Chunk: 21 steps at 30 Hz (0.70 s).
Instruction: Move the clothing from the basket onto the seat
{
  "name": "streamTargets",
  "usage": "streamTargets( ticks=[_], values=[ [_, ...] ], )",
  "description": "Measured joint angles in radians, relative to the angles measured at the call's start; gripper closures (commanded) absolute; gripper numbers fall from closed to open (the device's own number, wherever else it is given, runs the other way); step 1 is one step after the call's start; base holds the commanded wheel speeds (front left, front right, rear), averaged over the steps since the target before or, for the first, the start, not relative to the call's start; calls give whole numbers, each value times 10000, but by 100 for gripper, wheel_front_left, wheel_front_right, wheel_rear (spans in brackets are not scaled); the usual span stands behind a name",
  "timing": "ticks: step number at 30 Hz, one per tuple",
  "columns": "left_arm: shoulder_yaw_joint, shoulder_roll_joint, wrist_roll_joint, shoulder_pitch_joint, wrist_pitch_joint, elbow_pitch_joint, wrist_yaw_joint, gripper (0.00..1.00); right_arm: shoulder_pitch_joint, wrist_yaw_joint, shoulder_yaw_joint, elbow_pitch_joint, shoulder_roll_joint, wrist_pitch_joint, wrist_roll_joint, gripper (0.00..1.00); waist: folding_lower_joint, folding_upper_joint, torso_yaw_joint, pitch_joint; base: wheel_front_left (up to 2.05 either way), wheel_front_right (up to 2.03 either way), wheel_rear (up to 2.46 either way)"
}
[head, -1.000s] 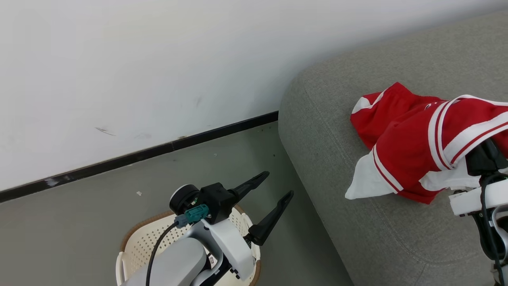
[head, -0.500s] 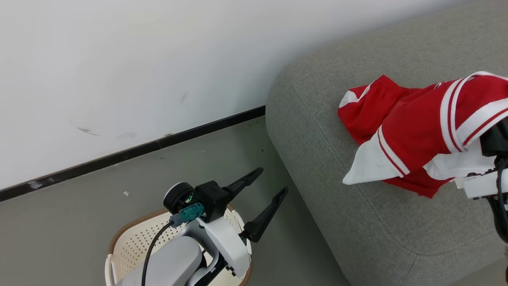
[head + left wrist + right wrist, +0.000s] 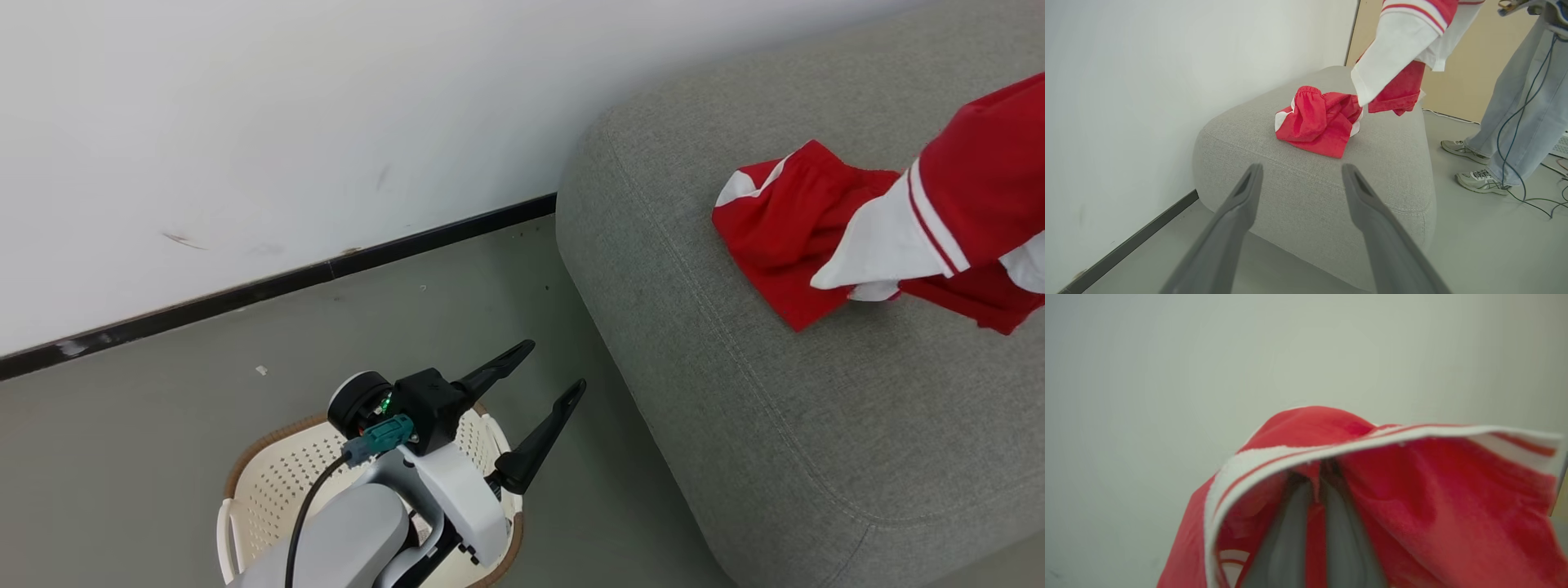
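Right claw (image 3: 1314, 475) tips inside blurred clothing (image 3: 1412, 498)

No legible text; mark (image 3: 1227, 554) on clothing (image 3: 1433, 506) seems too blurred.

The left hand (image 3: 556, 363), fingers (image 3: 543, 433) spread, hangs above a white basket (image 3: 245, 469). On the grey seat (image 3: 775, 425) lies a red garment (image 3: 775, 237); a second garment (image 3: 980, 180) hangs over it.

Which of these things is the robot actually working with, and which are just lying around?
In the job: basket, seat, crumpled garment on it, second garment hanging from the shut right gripper, open left gripper.
Just around: a person's legs, shoes, wall, black skirting.
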Motion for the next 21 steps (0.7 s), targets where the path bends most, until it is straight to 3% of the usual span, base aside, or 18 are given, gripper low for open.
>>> streamTargets(
  ticks=[11,21],
  values=[
    [4,290,84,-4,311,-280,98,0,-700,-2,-625,1229,-780,0,508,100,0,0,268,501,0,0,0],
    [46,598,173,-34,594,-640,268,0,-1501,0,-604,2374,-1501,0,792,100,0,0,587,1086,0,0,0]
  ],
)
